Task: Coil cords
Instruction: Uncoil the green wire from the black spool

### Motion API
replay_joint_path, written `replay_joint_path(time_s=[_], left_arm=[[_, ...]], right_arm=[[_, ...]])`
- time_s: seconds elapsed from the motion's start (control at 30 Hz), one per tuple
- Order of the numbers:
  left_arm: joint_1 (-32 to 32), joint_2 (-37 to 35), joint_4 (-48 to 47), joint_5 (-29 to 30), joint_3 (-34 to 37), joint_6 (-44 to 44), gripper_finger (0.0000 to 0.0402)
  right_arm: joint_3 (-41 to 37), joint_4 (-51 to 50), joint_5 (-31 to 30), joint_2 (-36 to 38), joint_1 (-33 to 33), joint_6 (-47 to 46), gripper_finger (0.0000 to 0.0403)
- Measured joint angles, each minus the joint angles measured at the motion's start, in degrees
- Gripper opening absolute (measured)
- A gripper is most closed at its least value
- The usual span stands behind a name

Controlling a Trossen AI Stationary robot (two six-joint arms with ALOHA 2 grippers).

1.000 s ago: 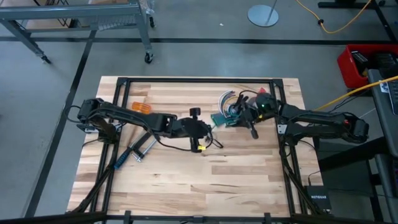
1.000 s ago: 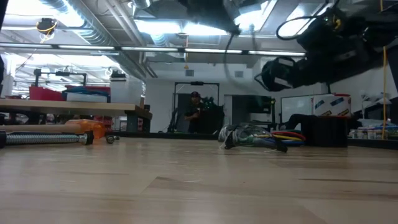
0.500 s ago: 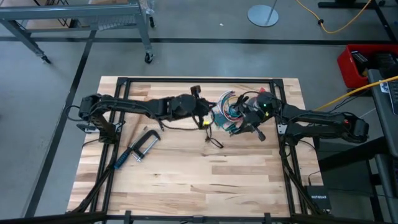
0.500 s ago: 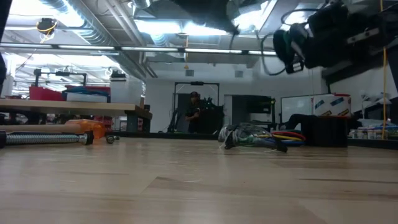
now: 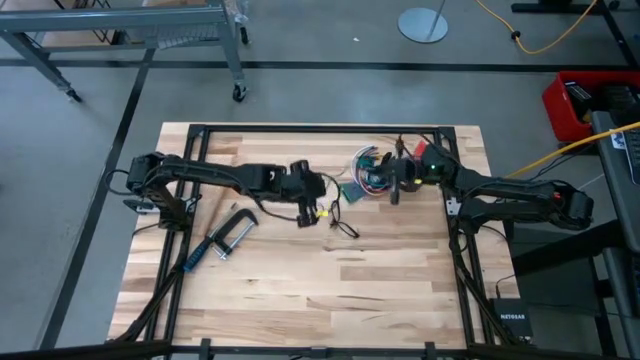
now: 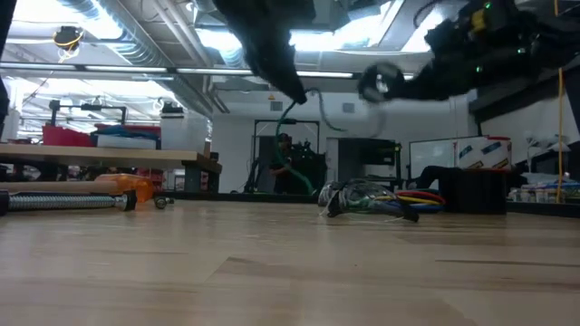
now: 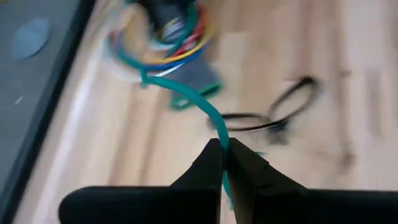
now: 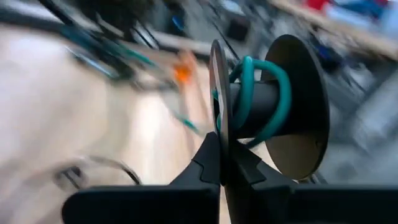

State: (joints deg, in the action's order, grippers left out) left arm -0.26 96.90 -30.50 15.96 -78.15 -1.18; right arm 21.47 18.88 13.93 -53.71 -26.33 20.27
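A thin teal cord (image 7: 186, 93) runs from my left gripper (image 7: 224, 149), which is shut on it above the middle of the table (image 5: 300, 300). Part of the cord (image 8: 249, 93) is wound on a dark spool (image 8: 298, 112). My right gripper (image 8: 221, 142), at the far right, is shut on the spool and holds it above the table. In the high view a small yellow piece (image 5: 322, 211) shows beside my left gripper (image 5: 308, 208), and my right gripper (image 5: 396, 186) stands by the wire bundle. In the low view the cord (image 6: 292, 149) hangs green below my left gripper (image 6: 294, 89). My left gripper pinches a stretch of the teal cord (image 7: 219, 129) between its two fingertips, slanting down from the table's left. The cord leaves the fingers clear of the table and curves off toward the bundle of coloured wires. My right gripper pinches the thin rim of the spool's near flange (image 8: 218, 121) between its two fingers. The spool is lifted clear of the table, its core lying across the fingers, with a few turns of teal cord on it.
A bundle of multicoloured wires (image 5: 368, 168) with a green board (image 5: 352, 190) lies between the grippers. Small black wire loops (image 5: 345, 228) lie beside my left gripper. A metal clamp (image 5: 222, 240) and an orange piece (image 5: 225, 172) lie at the left. A person (image 6: 283, 163) stands far behind.
My left gripper swung with the cord toward the table's far edge, then came back toward the near edge and tipped further down. My right gripper turned at the wrist and rose a little, carrying the spool toward the far edge. Both stayed shut.
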Motion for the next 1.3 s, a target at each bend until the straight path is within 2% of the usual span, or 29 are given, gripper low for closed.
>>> replay_joint_path(time_s=[0.07,0.17,0.33,0.43,0.53,0.63,0.77,0.93,1.13,1.23,1.3], left_arm=[[-1.4,0.0,1.5,-0.8,0.0,-1.1,0.0001],[-3.0,-0.5,4.1,-0.9,0.0,-4.5,0.0001],[-3.8,-2.9,11.1,0.5,0.0,-13.1,0.0001],[-3.1,-3.7,16.9,3.2,0.0,-21.0,0.0001],[-1.3,-3.7,22.9,3.8,0.0,-28.3,0.0001],[1.5,-3.7,26.4,4.0,0.0,-31.2,0.0001],[5.7,-3.7,25.6,4.0,0.0,-27.4,0.0001],[10.3,-3.3,18.2,4.1,0.0,-19.9,0.0001],[13.0,-2.0,4.8,3.5,0.1,-10.2,0.0001],[12.8,-1.5,-0.3,3.5,1.6,-5.4,0.0001],[12.0,-1.5,-3.0,3.4,3.1,-2.7,0.0001]], right_arm=[[0.0,-4.2,-3.3,0.0,0.0,0.7,0.0003],[0.0,-11.8,-3.6,0.0,0.0,0.8,0.0003],[0.0,-24.7,1.2,0.0,0.0,0.8,0.0003],[0.0,-28.2,7.3,0.0,0.0,0.8,0.0003],[0.0,-27.4,17.7,0.0,0.0,1.0,0.0003],[0.0,-23.3,28.3,0.0,0.0,1.0,0.0003],[0.0,-15.6,38.3,0.0,0.0,1.1,0.0003],[0.0,-2.8,44.9,0.0,0.0,1.1,0.0003],[0.0,10.8,44.3,0.0,0.0,1.1,0.0003],[0.0,13.6,38.0,0.0,0.0,1.1,0.0003],[0.0,13.9,31.1,0.0,0.0,1.1,0.0003]])
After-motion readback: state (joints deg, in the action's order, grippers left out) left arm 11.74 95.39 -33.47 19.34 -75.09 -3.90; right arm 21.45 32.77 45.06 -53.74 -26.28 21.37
